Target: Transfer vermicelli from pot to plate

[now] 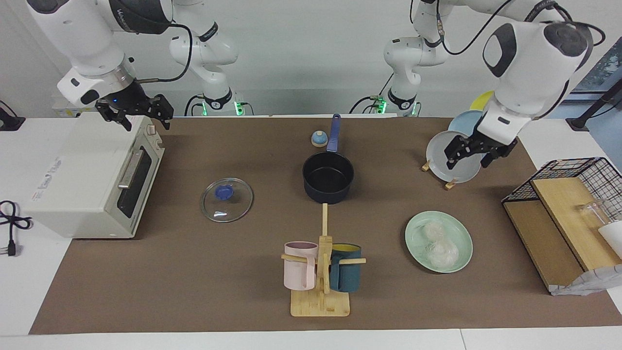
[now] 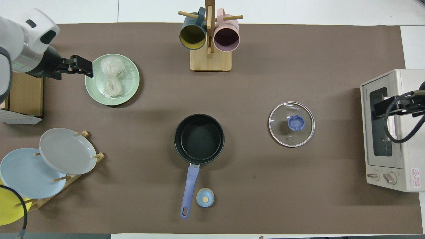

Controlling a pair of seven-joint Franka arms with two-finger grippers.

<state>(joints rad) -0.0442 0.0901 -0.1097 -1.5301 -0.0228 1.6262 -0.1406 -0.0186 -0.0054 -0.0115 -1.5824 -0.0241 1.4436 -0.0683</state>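
The vermicelli (image 1: pixel 439 244) lies on the mint-green plate (image 1: pixel 415 245), lower right; the navy saucepan (image 1: pixel 328 181) sits empty (transfer looks finished); left hand (image 1: pixel 474 151) and right hand (image 1: pixel 137 114) raised, spread, empty

Vermicelli (image 1: pixel 439 243): translucent whitish. Plate (image 1: pixel 461 253): pale mint green. Pot (image 1: pixel 328 177): dark navy outside, black inside, blue handle. Glass lid (image 1: pixel 227 200): clear w/ blue knob. Table mat (image 1: pixel 194 272): plain brown; table edges white. Rack plates: grey (image 1: pixel 449 160), light blue (image 2: pixel 26 172), yellow (image 2: pixel 8 209). Mugs: pink (image 1: pixel 300 265), dark teal (image 1: pixel 346 272) w/ yellow inside, on light wood stand (image 1: pixel 320 301). Toaster oven (image 1: pixel 92 180): cream, dark window. Arms white & dark grey; grippers black. Wire basket (image 1: pixel 590 170): black.
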